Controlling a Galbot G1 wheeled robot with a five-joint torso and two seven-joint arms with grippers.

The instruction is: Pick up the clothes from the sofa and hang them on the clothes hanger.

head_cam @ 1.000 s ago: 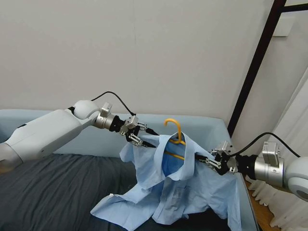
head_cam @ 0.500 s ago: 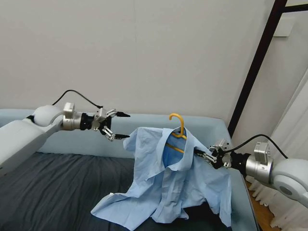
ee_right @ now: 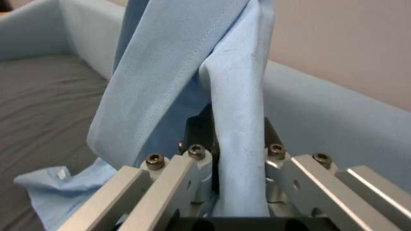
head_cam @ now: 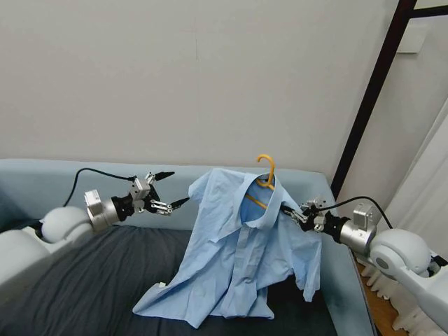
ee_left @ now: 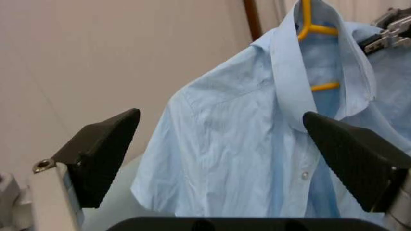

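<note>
My right gripper [head_cam: 295, 213] is clenched on a fold of the thin, creased light-blue shirt [head_cam: 234, 245] at its three o'clock shoulder. The cloth drapes over a curved yellow hanger [head_cam: 270, 175], and its hem trails onto the matte dark grey sofa cushion [head_cam: 63, 280]. My left gripper [head_cam: 178, 187] hangs released, fingers spread, just off the sleeve edge at nine o'clock, with bare wall above and the sofa's pale-blue padded rim [head_cam: 42, 175] behind.

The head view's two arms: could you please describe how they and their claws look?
The left arm and right arm have smooth white shells and silver cylindrical wrists, each with a looping black cable. The left claw and right claw are silver-and-black linkages with slim dark tips.
</note>
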